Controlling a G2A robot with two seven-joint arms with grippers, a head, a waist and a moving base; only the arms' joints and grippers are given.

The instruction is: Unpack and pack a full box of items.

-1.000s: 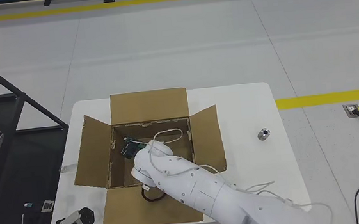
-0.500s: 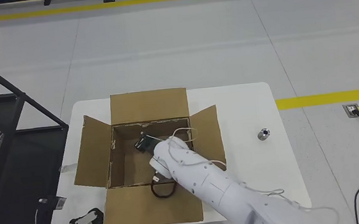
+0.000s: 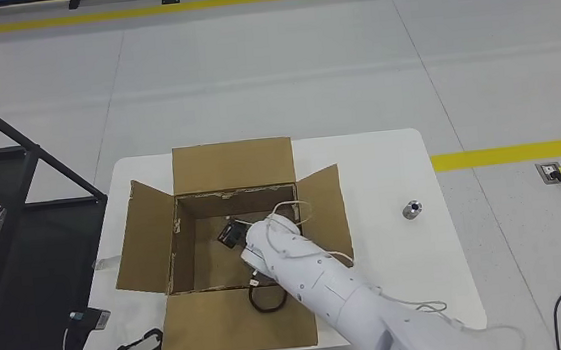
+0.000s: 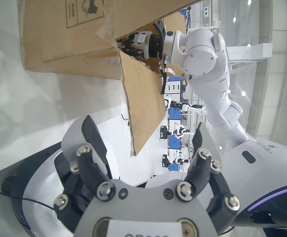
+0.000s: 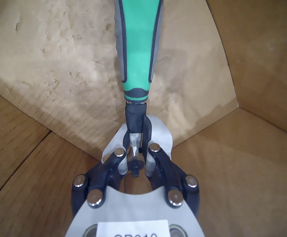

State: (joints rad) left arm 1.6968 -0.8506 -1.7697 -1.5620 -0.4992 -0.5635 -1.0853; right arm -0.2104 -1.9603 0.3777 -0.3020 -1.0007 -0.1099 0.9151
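Green-and-grey-handled tool (image 5: 136,56): sits inside the open cardboard box (image 3: 231,164), above its floor. The right gripper (image 5: 136,137) pinches its metal shank; the handle points away from the fingers. Left gripper (image 4: 144,125): fingers spread, empty, outside the box by a corner flap. Small metal cylinder (image 3: 412,208): stands on the white table (image 3: 380,166), well apart from the box.

Brown box (image 3: 231,164); green, grey and black tool handle (image 5: 136,44); white table (image 3: 380,166)

Open cardboard box (image 3: 231,164), flaps spread, green-handled tool (image 5: 137,49) inside
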